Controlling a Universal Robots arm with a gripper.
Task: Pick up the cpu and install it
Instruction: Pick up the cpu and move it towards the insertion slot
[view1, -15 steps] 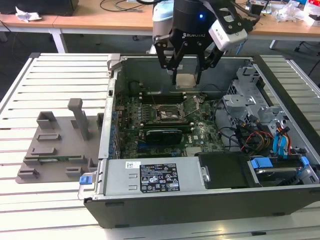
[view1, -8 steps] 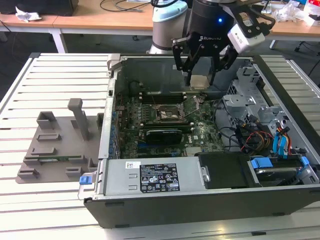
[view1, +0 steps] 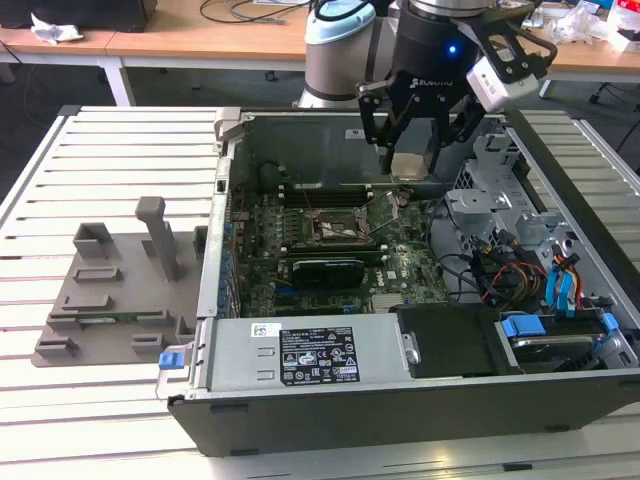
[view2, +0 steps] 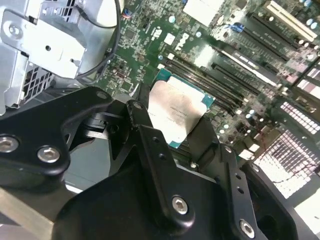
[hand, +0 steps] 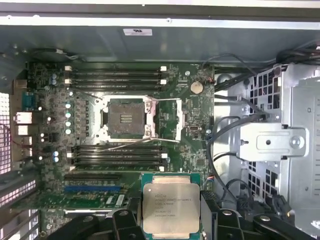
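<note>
Silver-grey metal tops the cpu (hand: 171, 209), count one, pinched by two opposite edges between the black fingers (hand: 126, 222) of the gripper (hand: 170, 220). It hangs flat and label-up over the green motherboard (hand: 195, 150), apart from the socket (hand: 126, 118).

- Gripper (view1: 412, 172): one, upper centre-right of the exterior view, over the far side of the case (view1: 350, 430). The jaws are closed onto the cpu (view1: 412, 163), which shows there as a pale block between the fingertips.
- Second wrist view: the gripper (view2: 176, 131) holds the cpu (view2: 175, 112), green rim visible, one finger (view2: 142, 125) on each side.
- Socket (view1: 335, 228): one, centre of the exterior view, open. Its dark contact field is bare and its load plate (hand: 167, 120) is swung aside.
- Memory slot banks: two, one (hand: 117, 80) on each long side of the socket, the other (hand: 120, 157) nearer the cpu.
- Coin cell (hand: 196, 86): one, round, beside the first bank.
- Case: one, black, lid off, lying on a white slatted table (view1: 100, 160).
- Power supply (view1: 310, 355): one, grey with a label, lower centre of the exterior view.
- Drive cage (view1: 500, 190): one, perforated metal, right of the exterior view.
- Fixture plate (view1: 110, 300): one, grey, with several raised blocks, left of the exterior view, just beside the case.
- Blue clips: three, one (view1: 172, 357) at the case's lower-left corner and two (view1: 520, 325) at lower right.
</note>
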